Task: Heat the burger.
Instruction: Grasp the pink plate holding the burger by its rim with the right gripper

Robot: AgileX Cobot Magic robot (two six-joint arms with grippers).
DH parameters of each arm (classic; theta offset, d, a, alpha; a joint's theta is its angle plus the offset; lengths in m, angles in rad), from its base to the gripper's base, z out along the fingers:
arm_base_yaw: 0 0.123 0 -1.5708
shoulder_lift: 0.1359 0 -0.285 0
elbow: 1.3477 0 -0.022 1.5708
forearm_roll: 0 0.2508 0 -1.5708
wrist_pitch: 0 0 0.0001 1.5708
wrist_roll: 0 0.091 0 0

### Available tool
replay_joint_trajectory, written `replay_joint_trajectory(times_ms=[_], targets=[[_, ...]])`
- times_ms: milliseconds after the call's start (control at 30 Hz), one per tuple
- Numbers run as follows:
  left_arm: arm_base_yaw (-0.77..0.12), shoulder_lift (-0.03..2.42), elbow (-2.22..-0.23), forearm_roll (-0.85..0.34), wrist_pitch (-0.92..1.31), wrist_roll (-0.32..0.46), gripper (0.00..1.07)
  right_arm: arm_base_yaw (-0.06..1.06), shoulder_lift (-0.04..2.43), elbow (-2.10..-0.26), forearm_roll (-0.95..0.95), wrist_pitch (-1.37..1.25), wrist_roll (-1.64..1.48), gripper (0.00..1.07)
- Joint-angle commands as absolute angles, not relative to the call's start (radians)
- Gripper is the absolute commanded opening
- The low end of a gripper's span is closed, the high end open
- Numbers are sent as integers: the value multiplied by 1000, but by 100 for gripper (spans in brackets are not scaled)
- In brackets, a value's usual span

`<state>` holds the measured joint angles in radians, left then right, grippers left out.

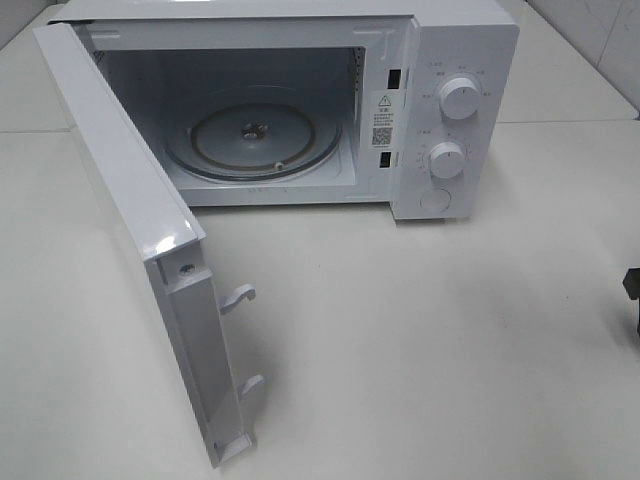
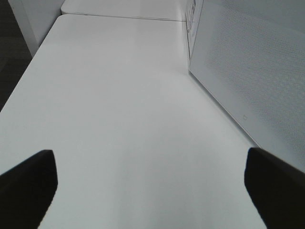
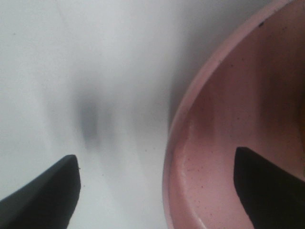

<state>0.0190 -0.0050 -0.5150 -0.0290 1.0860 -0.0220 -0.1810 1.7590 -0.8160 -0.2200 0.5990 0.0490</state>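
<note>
The burger is out of view but for a brown edge at the right of the right wrist view. Close up in the right wrist view is the rim of a pink plate [image 3: 238,86] on the white table. My right gripper [image 3: 155,157] is open and straddles that rim, one fingertip [image 3: 259,176] over the plate's inside and the other over the table outside it. Whether either finger touches the plate I cannot tell. My left gripper [image 2: 150,155] is open over bare table with nothing between its fingers. The white microwave [image 1: 455,60] stands at the back with its door [image 1: 130,210] swung wide open and its glass turntable [image 1: 250,135] bare.
The open door juts toward the front left, with latch hooks [image 1: 240,296] on its edge; the left wrist view shows its outer face [image 2: 248,71]. Two knobs [image 1: 458,97] are on the microwave's right panel. A dark bit of the right arm [image 1: 632,288] shows at the right edge.
</note>
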Motion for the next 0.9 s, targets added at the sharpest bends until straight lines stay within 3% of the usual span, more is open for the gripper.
replay_joint_trajectory(times_ms=[33,900], targets=[[20,-22,-515,-28,1071,-20,102,-188,1790,-825,-212,569,11,83],[20,-22,-515,-28,1071,-20,102,-246,1840,-825,-193,625,-62,76]])
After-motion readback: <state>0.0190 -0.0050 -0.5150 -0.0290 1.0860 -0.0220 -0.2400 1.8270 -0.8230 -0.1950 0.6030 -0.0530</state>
